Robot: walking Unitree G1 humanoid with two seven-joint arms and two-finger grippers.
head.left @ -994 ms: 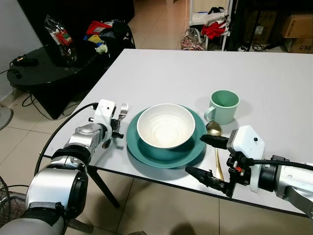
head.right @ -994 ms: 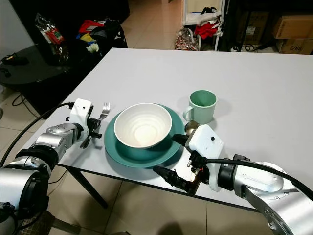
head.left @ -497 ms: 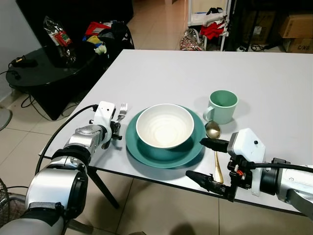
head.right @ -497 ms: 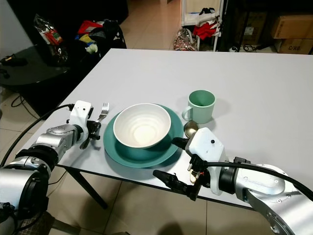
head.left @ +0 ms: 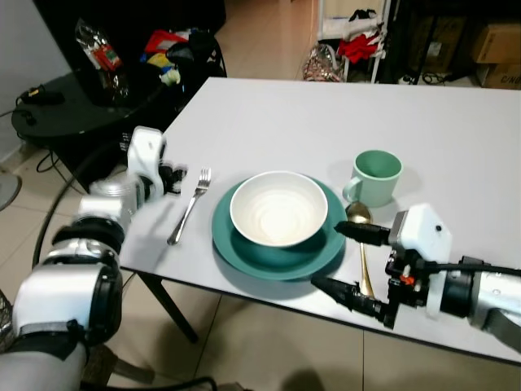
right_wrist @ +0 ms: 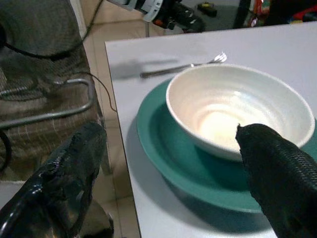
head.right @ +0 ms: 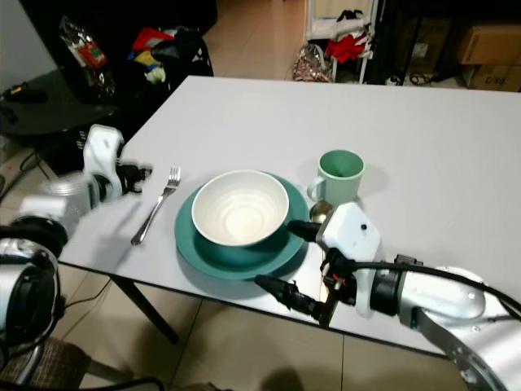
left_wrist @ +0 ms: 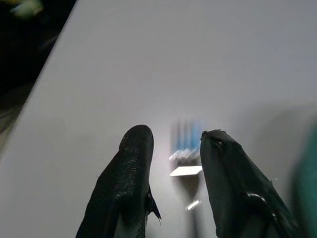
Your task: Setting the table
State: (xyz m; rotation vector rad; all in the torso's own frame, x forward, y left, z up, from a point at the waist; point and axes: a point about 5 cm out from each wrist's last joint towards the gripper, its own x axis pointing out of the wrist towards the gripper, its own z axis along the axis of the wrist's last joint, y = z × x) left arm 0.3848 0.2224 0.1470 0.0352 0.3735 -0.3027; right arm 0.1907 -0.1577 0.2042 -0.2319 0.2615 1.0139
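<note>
A white bowl (head.left: 278,208) sits on a teal plate (head.left: 244,248) near the table's front edge. To the left of the plate a silver fork (head.left: 189,208) lies flat, tines pointing away from me. My left gripper (head.left: 172,176) hovers open just left of the fork's tines (left_wrist: 185,148), apart from them. A gold spoon (head.left: 363,265) lies to the right of the plate, in front of a green mug (head.left: 374,177). My right gripper (head.left: 352,262) stands wide open beside the spoon at the table edge, holding nothing. The right wrist view looks over the bowl (right_wrist: 237,106) to the fork (right_wrist: 183,66).
The white table (head.left: 326,122) stretches back and right. A black glass side table (head.left: 73,106) with bags and clutter stands at the left. Boxes and a rack with clothes (head.left: 358,41) stand behind on the tiled floor.
My left gripper has let go of the fork and drawn back to the left. The fork now lies alone beside the plate. The right gripper has hardly moved.
</note>
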